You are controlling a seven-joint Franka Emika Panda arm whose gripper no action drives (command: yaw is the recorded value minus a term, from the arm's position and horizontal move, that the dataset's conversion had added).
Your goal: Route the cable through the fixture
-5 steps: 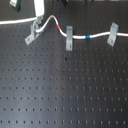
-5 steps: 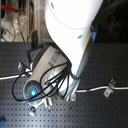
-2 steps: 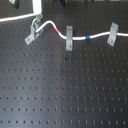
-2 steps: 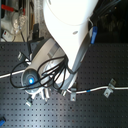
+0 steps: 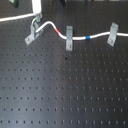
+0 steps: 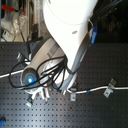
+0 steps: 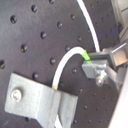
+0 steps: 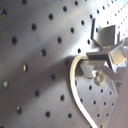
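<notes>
Now, gripper (image 7: 92,64): fingers closed on the green band of the long thin white cable (image 7: 62,67).
Cable position: bends over the silver-grey metal fixture (image 7: 37,100), in the first wrist view.
Further along: cable runs through two narrower grey clips (image 5: 69,38) on the black perforated table (image 5: 65,90).

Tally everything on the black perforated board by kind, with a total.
Cable: 1
Wide slotted fixture: 1
Narrow grey clips: 2
Gripper (pinching the cable at its green band): 1
Total: 5
</notes>
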